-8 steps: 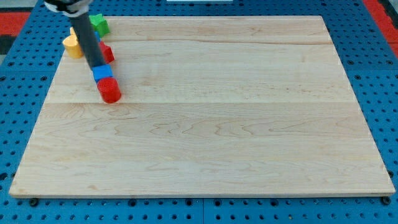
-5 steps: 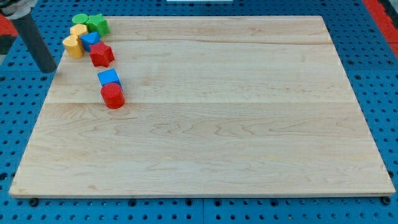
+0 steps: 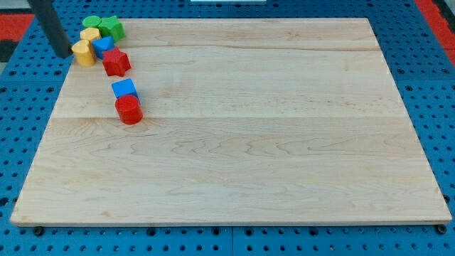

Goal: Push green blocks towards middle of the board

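Two green blocks sit at the board's top left corner: a green star (image 3: 112,28) and a rounder green block (image 3: 91,23) just left of it. My tip (image 3: 64,52) is off the board's left edge, just left of a yellow heart-like block (image 3: 83,52) and below-left of the green blocks. It touches none of the green blocks.
A second yellow block (image 3: 90,35), a blue block (image 3: 104,45) and a red star (image 3: 116,62) crowd below the green ones. A blue cube (image 3: 124,89) and a red cylinder (image 3: 129,109) lie lower down. The wooden board (image 3: 242,128) rests on a blue pegboard.
My rod swung left from over the block cluster to off the board's left edge, then moved up towards the view's top. The blue cube and red cylinder shifted slightly down-right.
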`<state>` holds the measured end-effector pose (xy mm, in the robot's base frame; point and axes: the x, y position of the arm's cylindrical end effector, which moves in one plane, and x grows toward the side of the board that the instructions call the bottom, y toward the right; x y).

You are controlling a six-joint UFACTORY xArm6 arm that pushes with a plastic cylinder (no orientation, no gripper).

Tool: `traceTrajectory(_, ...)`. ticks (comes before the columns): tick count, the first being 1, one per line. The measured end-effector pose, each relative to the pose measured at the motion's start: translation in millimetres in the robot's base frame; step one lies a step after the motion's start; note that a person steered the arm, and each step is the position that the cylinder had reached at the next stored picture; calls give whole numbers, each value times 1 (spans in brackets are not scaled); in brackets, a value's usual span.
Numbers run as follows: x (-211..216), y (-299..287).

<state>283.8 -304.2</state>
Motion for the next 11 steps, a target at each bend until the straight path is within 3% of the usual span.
traceTrajectory(2,-29,-1)
traceTrajectory(3,-76,0)
traceTrajectory(4,-93,1)
traceTrajectory(7,-60,0)
traceTrajectory(11,-83,30)
